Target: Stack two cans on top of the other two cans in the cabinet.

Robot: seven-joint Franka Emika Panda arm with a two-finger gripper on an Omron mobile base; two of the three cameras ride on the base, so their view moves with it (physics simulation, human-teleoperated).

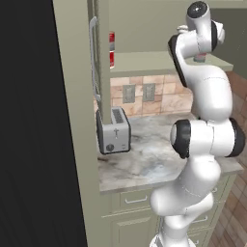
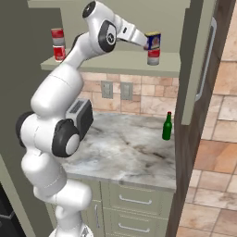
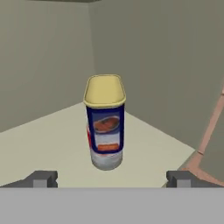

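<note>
Partly, blue tin (image 3: 105, 118) hides red-and-white can (image 3: 105, 158) beneath.

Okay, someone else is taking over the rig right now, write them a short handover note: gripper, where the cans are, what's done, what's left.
Gripper: open, holding nothing, facing the right-hand stack with the fingertips apart on either side of it.
Right stack: the blue tin sits upright on a red-and-white can on the cabinet shelf, near its right end.
Left stack: a red can stands on another red can at the shelf's left end.
Done: by the look of it both stacks are built, two on two.
Left: probably just back the arm away without nudging the blue tin. The toaster and green bottle on the counter play no part.
</note>
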